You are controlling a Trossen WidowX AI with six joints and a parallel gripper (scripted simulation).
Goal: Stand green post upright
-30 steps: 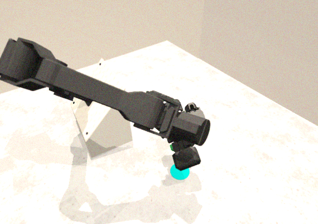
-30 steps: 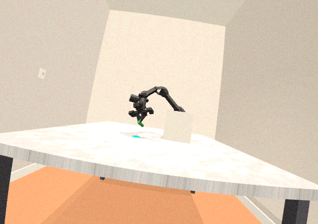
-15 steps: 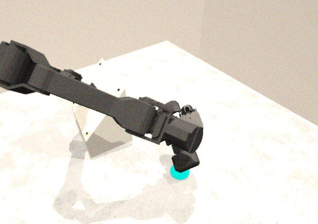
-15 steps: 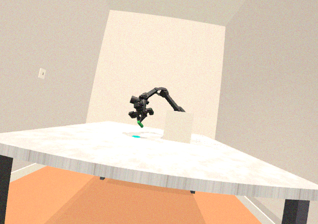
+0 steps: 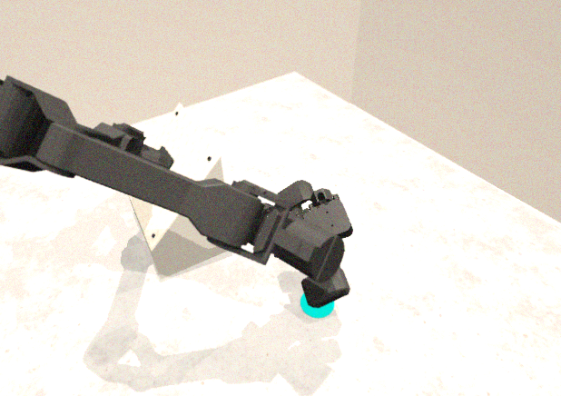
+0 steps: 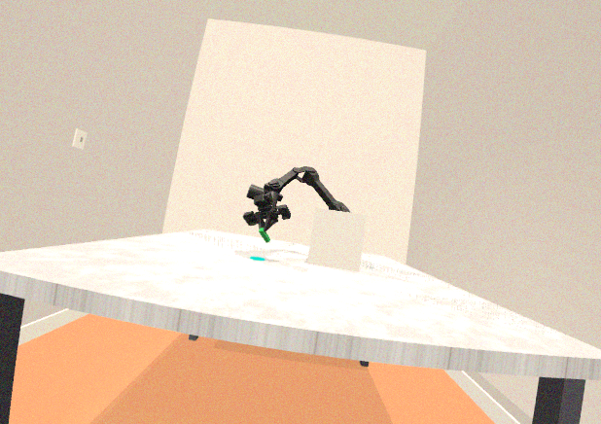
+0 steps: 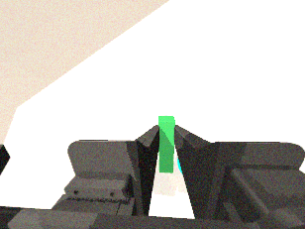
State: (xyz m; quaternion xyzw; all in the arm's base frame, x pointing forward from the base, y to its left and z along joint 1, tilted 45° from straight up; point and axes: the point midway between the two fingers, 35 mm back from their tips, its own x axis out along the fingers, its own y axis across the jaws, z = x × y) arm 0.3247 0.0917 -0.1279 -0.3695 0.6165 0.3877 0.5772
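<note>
The green post [image 6: 265,235] [image 7: 166,148] is held in the air, tilted, its lower end toward the right in the exterior view. My gripper [image 6: 263,230] [image 7: 166,132] is shut on it near its upper end. In the top view the arm hides the post and the fingertips. The cyan circle [image 5: 318,312] [image 6: 258,259] lies flat on the table below the post, with a gap between them. In the wrist view only a sliver of the circle [image 7: 179,166] shows beside the right finger.
A pale box-like block [image 6: 335,240] [image 5: 195,252] stands on the table [image 6: 292,299], to the right of the circle in the exterior view. The arm passes over it in the top view. The arm's shadow falls around the circle.
</note>
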